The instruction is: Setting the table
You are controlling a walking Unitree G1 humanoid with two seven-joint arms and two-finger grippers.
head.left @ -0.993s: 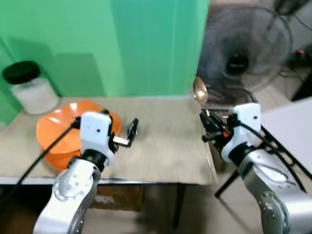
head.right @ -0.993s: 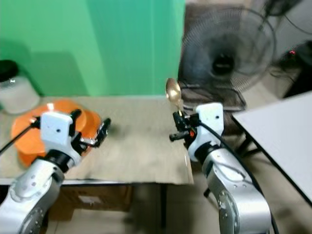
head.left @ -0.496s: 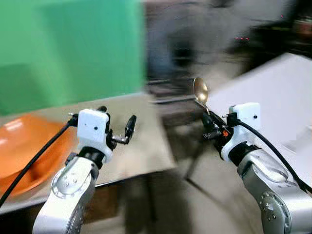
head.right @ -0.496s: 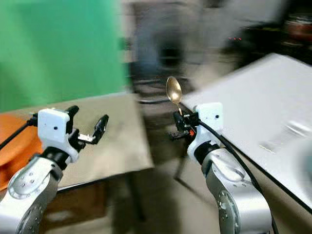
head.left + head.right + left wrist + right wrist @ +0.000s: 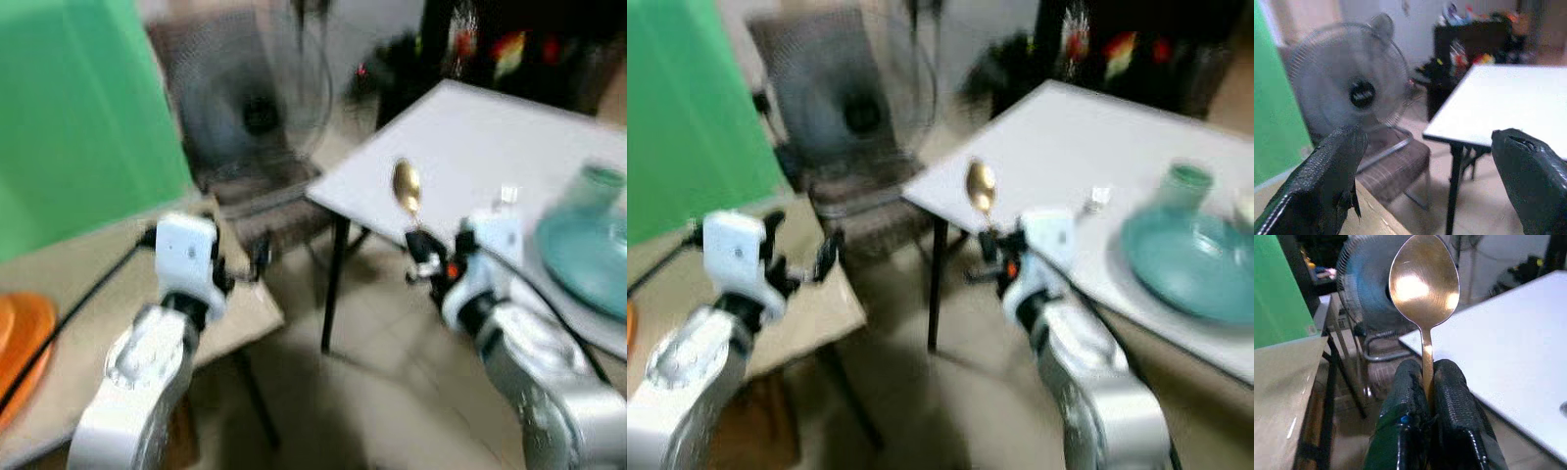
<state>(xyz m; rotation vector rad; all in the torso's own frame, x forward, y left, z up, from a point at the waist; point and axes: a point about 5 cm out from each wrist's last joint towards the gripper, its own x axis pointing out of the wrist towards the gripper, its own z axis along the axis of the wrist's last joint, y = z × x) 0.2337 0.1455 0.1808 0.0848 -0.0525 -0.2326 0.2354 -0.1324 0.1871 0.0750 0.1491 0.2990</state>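
My right gripper (image 5: 419,257) is shut on the handle of a golden spoon (image 5: 406,186), whose bowl stands upright above the fingers; the right wrist view has the spoon (image 5: 1423,281) pinched between both black fingers (image 5: 1405,396). It hangs over the floor beside the white table (image 5: 460,147). A teal plate (image 5: 586,262) with a teal cup (image 5: 600,180) behind it lies on that table at the right. My left gripper (image 5: 257,266) is open and holds nothing, above the corner of the beige table (image 5: 88,294); in its wrist view the fingers (image 5: 1327,176) stand wide apart.
A standing fan (image 5: 250,108) and a chair with a striped seat (image 5: 1393,166) stand between the two tables. An orange plate (image 5: 18,343) lies at the beige table's left edge. A green wall (image 5: 69,108) is at the left, a dark shelf (image 5: 509,49) behind the white table. Bare floor lies between the tables.
The camera has swung right: the beige table and orange plate slid left, and the white table with the teal plate came into view. The spoon stays held upright in my right gripper.
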